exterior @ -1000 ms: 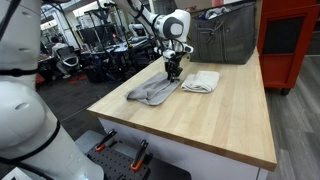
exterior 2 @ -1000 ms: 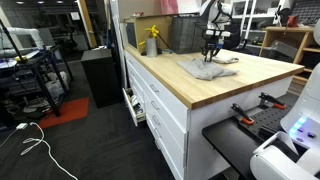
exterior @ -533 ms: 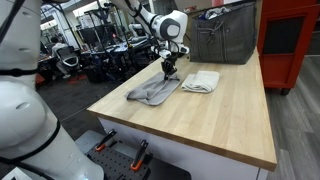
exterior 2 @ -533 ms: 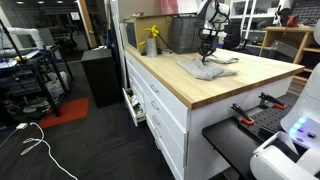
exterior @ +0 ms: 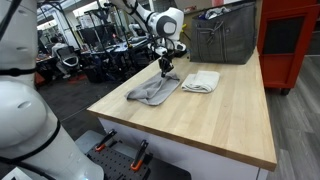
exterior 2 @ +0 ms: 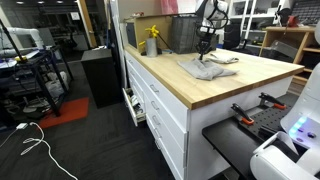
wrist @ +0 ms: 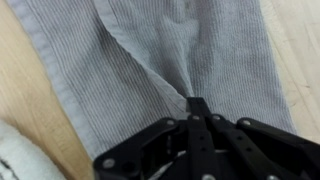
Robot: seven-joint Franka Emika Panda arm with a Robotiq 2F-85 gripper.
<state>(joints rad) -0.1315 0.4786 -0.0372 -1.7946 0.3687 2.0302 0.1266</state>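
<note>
- The grey cloth lies spread out and rumpled on the left part of the wooden desk, with its near end close to the desk's left edge. In an exterior view it shows as a flat grey heap on the desk top.
- The tool hangs at a tilt over the far right end of the cloth. In the wrist view its tips are pressed together, clamped on a narrow ridge of the striped fabric. The ridge runs up to the tips as a raised fold, while the rest of the cloth lies flat on the wood.
- A folded towel, pale and neatly squared, lies just right of the cloth. It is near the cloth, but I cannot tell whether the two touch. Its edge shows in the lower left corner of the wrist view.
- A grey bin stands at the far side of the desk, behind the towel.
- A red cabinet stands off the desk at the far right.
- In an exterior view a small grey container with yellow at its top stands upright at the far end of the desk, well apart from the cloth.
</note>
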